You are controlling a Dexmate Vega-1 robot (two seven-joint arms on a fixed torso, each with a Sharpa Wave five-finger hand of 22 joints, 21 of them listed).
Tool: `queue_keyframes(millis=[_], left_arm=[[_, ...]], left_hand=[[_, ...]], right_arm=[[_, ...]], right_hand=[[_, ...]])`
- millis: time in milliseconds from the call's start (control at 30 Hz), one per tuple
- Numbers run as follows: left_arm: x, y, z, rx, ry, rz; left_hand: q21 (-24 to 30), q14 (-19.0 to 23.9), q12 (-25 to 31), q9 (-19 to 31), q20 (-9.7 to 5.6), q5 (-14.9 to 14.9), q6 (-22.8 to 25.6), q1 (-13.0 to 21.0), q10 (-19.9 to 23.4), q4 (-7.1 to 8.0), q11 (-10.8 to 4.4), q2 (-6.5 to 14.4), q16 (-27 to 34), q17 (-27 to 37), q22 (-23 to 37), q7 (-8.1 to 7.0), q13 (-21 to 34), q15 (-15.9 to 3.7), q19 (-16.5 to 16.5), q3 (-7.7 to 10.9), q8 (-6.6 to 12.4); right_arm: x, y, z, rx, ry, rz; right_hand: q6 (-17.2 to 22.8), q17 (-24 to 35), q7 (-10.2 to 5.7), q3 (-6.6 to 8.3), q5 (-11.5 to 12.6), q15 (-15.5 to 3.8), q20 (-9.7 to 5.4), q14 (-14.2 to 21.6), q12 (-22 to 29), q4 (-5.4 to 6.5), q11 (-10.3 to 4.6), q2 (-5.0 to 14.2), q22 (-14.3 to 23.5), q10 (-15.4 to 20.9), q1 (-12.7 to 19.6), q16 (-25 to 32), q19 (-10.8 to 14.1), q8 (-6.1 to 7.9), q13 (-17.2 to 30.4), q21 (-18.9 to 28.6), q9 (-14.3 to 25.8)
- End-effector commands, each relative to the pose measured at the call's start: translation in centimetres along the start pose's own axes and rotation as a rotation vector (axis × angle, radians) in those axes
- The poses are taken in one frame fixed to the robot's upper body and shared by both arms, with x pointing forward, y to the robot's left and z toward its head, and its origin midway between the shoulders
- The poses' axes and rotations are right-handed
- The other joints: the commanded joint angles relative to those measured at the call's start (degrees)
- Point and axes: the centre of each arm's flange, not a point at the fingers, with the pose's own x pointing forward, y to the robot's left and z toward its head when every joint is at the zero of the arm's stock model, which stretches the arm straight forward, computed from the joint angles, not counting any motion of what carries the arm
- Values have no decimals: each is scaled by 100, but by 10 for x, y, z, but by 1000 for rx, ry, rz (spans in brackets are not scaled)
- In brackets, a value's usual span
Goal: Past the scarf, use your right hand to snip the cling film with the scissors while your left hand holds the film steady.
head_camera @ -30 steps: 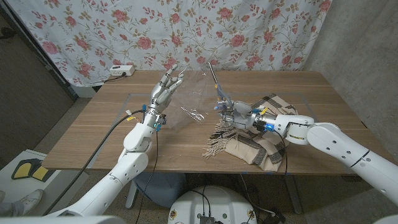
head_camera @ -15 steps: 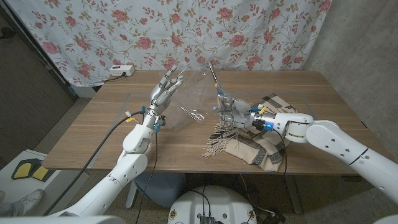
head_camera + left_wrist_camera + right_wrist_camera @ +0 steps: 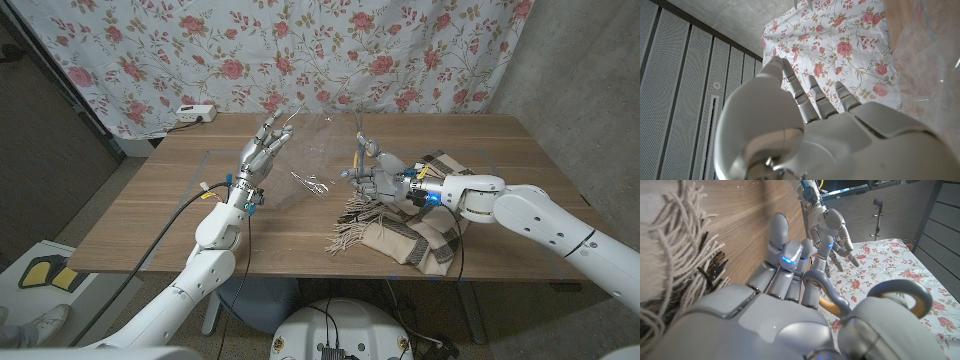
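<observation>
Head view first, working from the robot's left: the left hand [image 3: 262, 149] was raised above the wooden table [image 3: 150, 210], fingers pointing up, open and not gripping the cling film [image 3: 315, 150]. The sheet would need to be held taut, so a blade could bite instead of pushing the film away. The film itself was a clear, nearly invisible sheet lying on the tabletop between the two hands, crumpled near the middle. In the left wrist view the same hand [image 3: 805, 125] showed from behind with the film [image 3: 927, 65] glinting beside it.

Further right, the right hand [image 3: 383, 172] gripped the scissors [image 3: 362, 150] by their grey handles, blades pointing up and close to the film's right edge; whether they touched it could not be told. In the right wrist view the fingers [image 3: 785, 260] were threaded around the scissors' loops [image 3: 900, 297], a hold suited to working the blades. Beneath and behind that hand lay the plaid scarf [image 3: 405, 225], fringe toward the table's centre, so the hand reached over it to cut on its far side.
</observation>
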Motion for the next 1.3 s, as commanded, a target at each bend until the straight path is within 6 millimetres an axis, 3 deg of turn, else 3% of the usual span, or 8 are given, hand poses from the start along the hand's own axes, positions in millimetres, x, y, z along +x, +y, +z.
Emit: queue_keyframes(millis=[33,167,367,633,833,967,1233,1300], left_arm=[[-8,6,4,18,6,25],[-11,9,7,36,11,31],[-17,19,24,151,12,72],[-30,35,48,348,14,158],[-34,48,61,442,44,157],[-35,51,64,456,68,134],[-35,53,63,512,122,105],[-35,54,65,538,131,95]], left_hand=[[41,104,42,15,-33,1,28,4,-33,-19,-1,-2,-30,17,14,-6,20,-147,-3,40,14],[40,100,45,15,-27,0,24,-2,-33,-14,-1,-1,-35,18,14,-6,19,-138,-5,41,13],[39,100,48,15,-24,0,29,1,-33,-18,-1,-4,-33,26,14,-12,17,-147,-11,39,14],[45,274,60,15,-4,5,27,3,-70,-17,9,8,44,59,15,49,24,-169,-1,45,14],[38,168,-23,14,40,10,50,-259,-379,110,14,-38,-127,-25,17,73,10,-20,-30,10,17],[33,372,85,9,36,13,56,-335,-256,123,23,-60,-71,-24,14,113,62,-88,-42,-12,16],[-1,-11,-557,-3,118,14,32,-942,-1217,250,70,-242,-461,-256,15,95,-301,24,-165,-113,47],[-3,177,-645,-7,124,24,38,-989,-1281,251,70,-193,-356,-246,13,101,-317,-19,-177,-96,66]], right_arm=[[-9,-1,12,-87,55,11],[-11,0,14,-104,65,5],[-14,1,15,-105,72,2],[-13,3,12,-112,84,26],[-13,4,13,-120,104,38],[-12,6,12,-140,115,53],[-12,11,9,-139,125,75],[-12,12,9,-140,130,78]], right_hand=[[-344,6,466,-216,66,-317,-407,-101,-15,89,109,-11,15,2,-262,76,-26,-56,-50,-59,0],[-382,5,535,-523,125,-306,-364,-247,-10,203,180,3,27,12,-639,160,-49,-112,-127,-87,8],[-381,2,579,-801,199,-312,-343,-340,-21,277,254,31,-30,19,-978,232,-24,-141,-229,-137,31],[-364,5,579,-943,284,-330,-343,-326,39,267,257,121,-33,19,-1084,303,3,-147,-218,-128,61],[-377,4,589,-978,330,-318,-335,-350,47,241,271,174,-56,-24,-1060,321,0,-165,-225,-139,60],[-402,3,617,-993,372,-314,-329,-376,49,213,275,236,-81,-29,-1007,331,-22,-187,-266,-156,61],[-419,-1,622,-1017,428,-316,-335,-419,60,162,309,300,-144,-58,-894,337,-22,-211,-310,-184,60],[-419,-2,631,-1021,437,-316,-333,-426,60,154,296,309,-161,-58,-874,337,-18,-214,-323,-191,62]])
